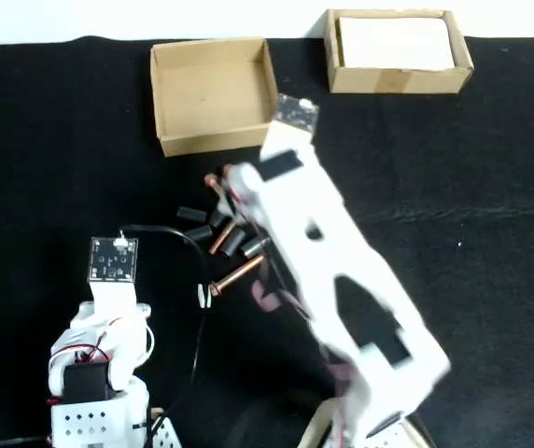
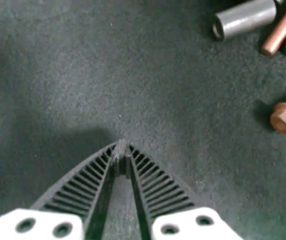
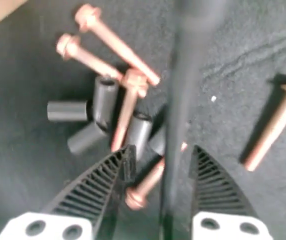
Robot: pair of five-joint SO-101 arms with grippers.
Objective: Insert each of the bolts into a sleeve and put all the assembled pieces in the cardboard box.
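Nearest the bases, the left arm sits folded back on itself. Its left pincer point(image 2: 122, 152) points down over bare cloth, the ribbed fingers pressed together at the tips with nothing between them. Open black surface point(image 1: 491, 280) lies all around it.

The right arm stretches forward in a long diagonal from the near edge towards the middle of the surface, and in the high view its outline is smeared. The right pincer point(image 3: 162, 155) hangs spread wide just above the pile and grips nothing. A dark blurred strand point(image 3: 183, 75) runs down between its fingers and covers part of the heap.

Beneath it, copper bolts point(image 3: 113, 42) and dark sleeves point(image 3: 105, 97) lie jumbled and touching, several crossing one another. None of the bolts can be seen inside a sleeve. A lone bolt point(image 3: 273, 125) lies apart to one side on bare cloth.

Beyond the pile stands the cardboard box point(image 1: 211, 89), open-topped, its near wall close to the outermost bolts. A second box point(image 1: 398, 79) sits well apart at the far edge with something white inside.
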